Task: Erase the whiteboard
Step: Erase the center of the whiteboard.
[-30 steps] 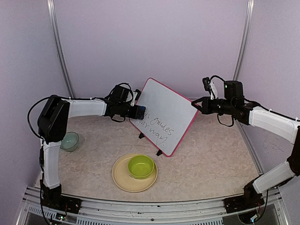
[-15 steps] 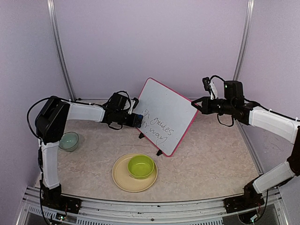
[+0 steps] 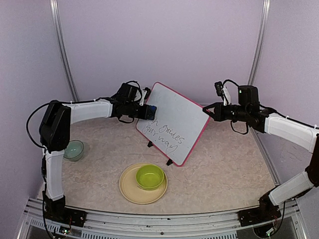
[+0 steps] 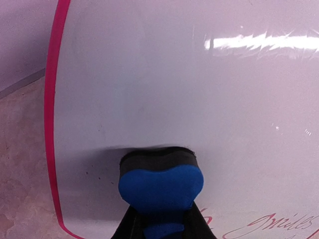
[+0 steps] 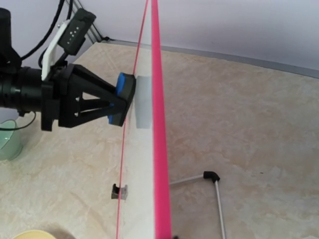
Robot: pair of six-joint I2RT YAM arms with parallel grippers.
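The left wrist view cuts the whiteboard [image 4: 199,89] off at its top, right and bottom edges. Its handwriting [image 4: 271,225] is clipped at the bottom, so only one word shows nearly whole. The left claw [image 4: 164,226] appears only as dark finger stubs at that edge, partly behind the blue eraser [image 4: 160,186]. The right wrist view sees the board edge-on, its face hidden, and shows no fingers of the right claw [image 3: 208,112]. From above, that claw meets the board's corner, too small to tell whether it clamps the frame. There, the bowls and the plate [image 5: 30,234] are clear of the picture edges.
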